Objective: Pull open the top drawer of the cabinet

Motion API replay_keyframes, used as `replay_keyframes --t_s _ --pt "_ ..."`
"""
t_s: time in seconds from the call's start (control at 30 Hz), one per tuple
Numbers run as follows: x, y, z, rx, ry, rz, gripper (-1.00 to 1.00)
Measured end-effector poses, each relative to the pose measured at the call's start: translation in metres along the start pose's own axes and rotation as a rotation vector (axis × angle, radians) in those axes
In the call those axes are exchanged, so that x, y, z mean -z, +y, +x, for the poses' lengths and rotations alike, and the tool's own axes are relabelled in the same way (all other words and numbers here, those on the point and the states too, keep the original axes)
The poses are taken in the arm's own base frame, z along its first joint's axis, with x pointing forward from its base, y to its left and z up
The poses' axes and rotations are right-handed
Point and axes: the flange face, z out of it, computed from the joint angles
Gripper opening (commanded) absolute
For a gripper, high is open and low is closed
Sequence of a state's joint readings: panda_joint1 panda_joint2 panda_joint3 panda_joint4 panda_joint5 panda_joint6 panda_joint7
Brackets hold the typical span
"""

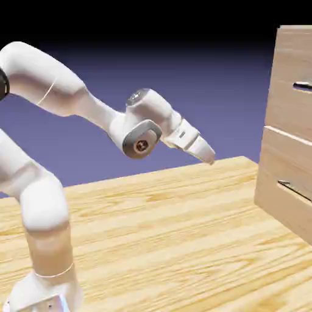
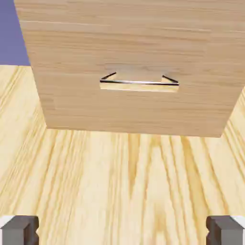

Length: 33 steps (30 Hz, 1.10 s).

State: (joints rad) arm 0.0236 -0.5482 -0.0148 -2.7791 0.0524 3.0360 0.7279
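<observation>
The pale wood-grain cabinet (image 1: 286,119) stands at the right edge of the exterior view. Its top drawer (image 1: 291,61) is the uppermost front, and its dark bar handle (image 1: 303,87) is partly cut off by the frame. My gripper (image 1: 208,156) hangs in the air well to the left of the cabinet, tilted down toward it and touching nothing. In the hand view the cabinet (image 2: 134,43) fills the top, with a drawer front reaching down to the tabletop and a thin handle (image 2: 139,82) in the middle. My gripper (image 2: 122,232) is open, its fingertips (image 2: 19,229) wide apart and empty.
The lower drawer front (image 1: 283,195) with its own dark handle (image 1: 295,190) seems to stand slightly forward of the top one. The wood-grain tabletop (image 1: 158,231) stretches between the arm's base and the cabinet.
</observation>
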Motion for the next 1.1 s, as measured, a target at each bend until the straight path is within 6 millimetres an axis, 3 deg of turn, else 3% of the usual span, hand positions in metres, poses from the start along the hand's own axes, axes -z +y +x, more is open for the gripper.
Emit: replay_keyframes --t_s 0.3,0.57,0.83,1.1 --pt "-0.017 -0.016 0.077 -0.33 -0.002 0.09 0.0" --pt "-0.039 -0.022 0.134 -0.605 0.007 0.169 0.0" --pt "-0.063 -0.027 0.178 -0.854 0.03 0.257 0.0" --pt "-0.087 -0.041 0.208 -1.068 0.057 0.364 0.0"
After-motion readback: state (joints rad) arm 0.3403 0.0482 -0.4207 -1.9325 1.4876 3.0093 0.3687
